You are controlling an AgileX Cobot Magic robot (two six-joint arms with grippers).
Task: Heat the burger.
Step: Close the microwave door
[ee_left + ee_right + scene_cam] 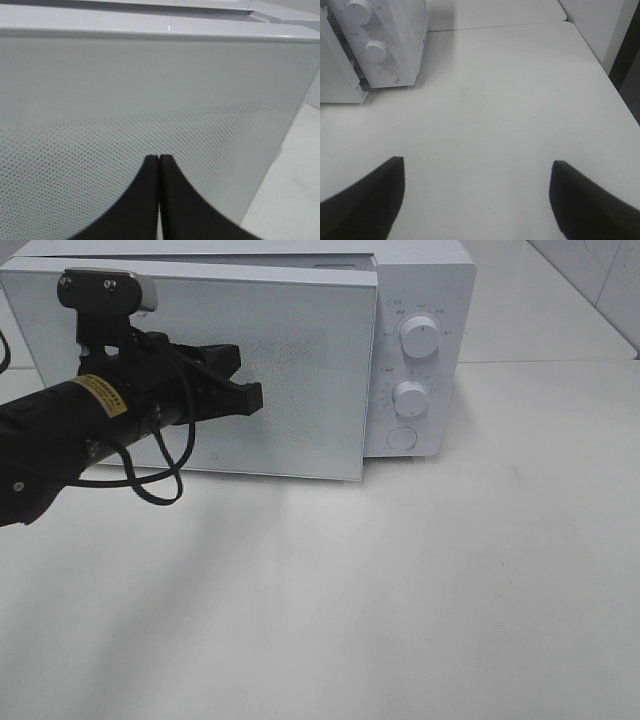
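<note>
The burger is out of view in every frame. A white microwave [420, 300] stands at the back of the table, its dotted door [300, 360] slightly ajar and standing out from the body. My left gripper [255, 398] is shut, empty, its tips at the front face of the door [150, 100]; the left wrist view shows the two fingers [170, 190] pressed together just before the perforated panel. My right gripper [476, 165] is open over bare table, nothing between its fingers; the exterior high view does not show it.
The microwave's control panel carries two knobs [418, 337] [409, 398] and a round button [400, 437]. The white table [400, 590] stretches in front. The table's far edge [600, 55] and a wall lie to the right of the right gripper.
</note>
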